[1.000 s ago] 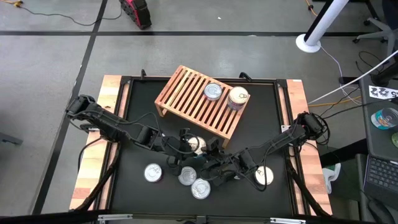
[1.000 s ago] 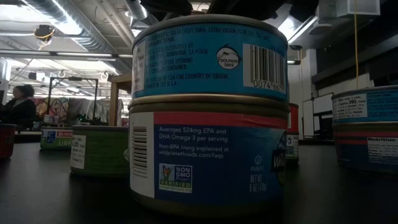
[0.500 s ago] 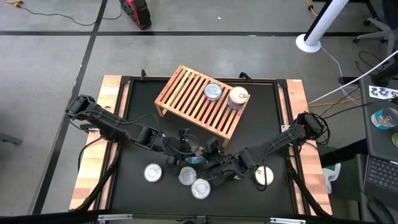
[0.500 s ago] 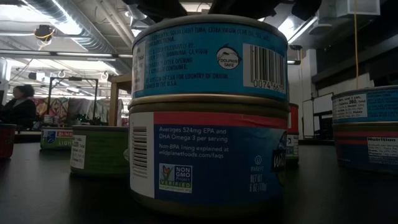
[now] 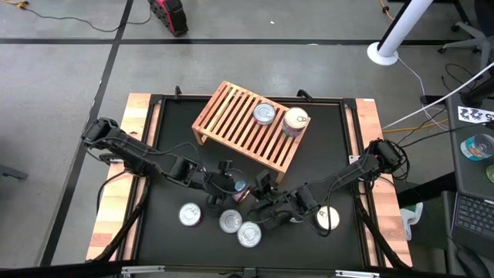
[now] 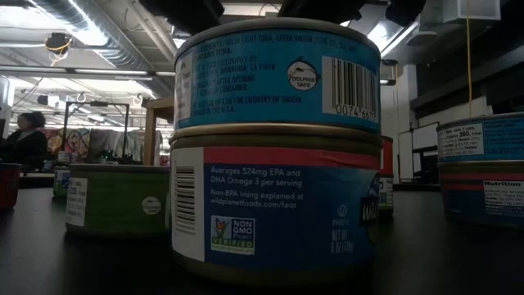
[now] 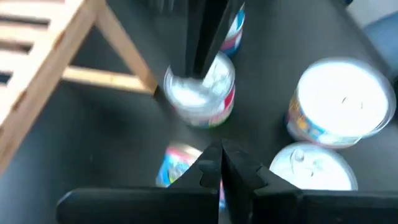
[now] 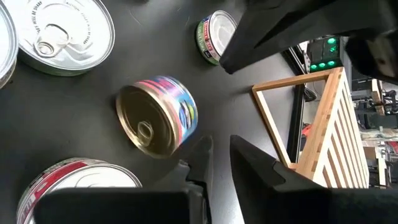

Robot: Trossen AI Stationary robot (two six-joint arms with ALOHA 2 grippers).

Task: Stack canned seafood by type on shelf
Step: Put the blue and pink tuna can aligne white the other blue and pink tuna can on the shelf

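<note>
Both arms meet low over the middle of the worktop (image 5: 324, 131), just in front of the shelf (image 5: 248, 127), where the loose cans lie. That is probably why they crowd together: the tins still to be sorted are all bunched there.

The left pincer (image 7: 222, 163) has its fingers pressed together and empty; it hangs over a small tin (image 7: 200, 90) near the shelf's leg. The right pincer (image 8: 216, 148) shows only a narrow gap between its fingers, with nothing in it; a gold-lidded can (image 8: 157, 117) sits just beside its tips, not gripped.

Two cans (image 5: 264, 114) stand side by side on the shelf, so most of the stacking looks undone. Three silver-lidded tins (image 5: 229, 221) stay grouped near the front edge, and one more (image 5: 327, 219) lies under the right arm.

From above, a tipped can shows between the pincers. The low view is filled by a two-high stack (image 6: 276, 147) of tins, which blocks the shelf. The left wrist view is smeared.
</note>
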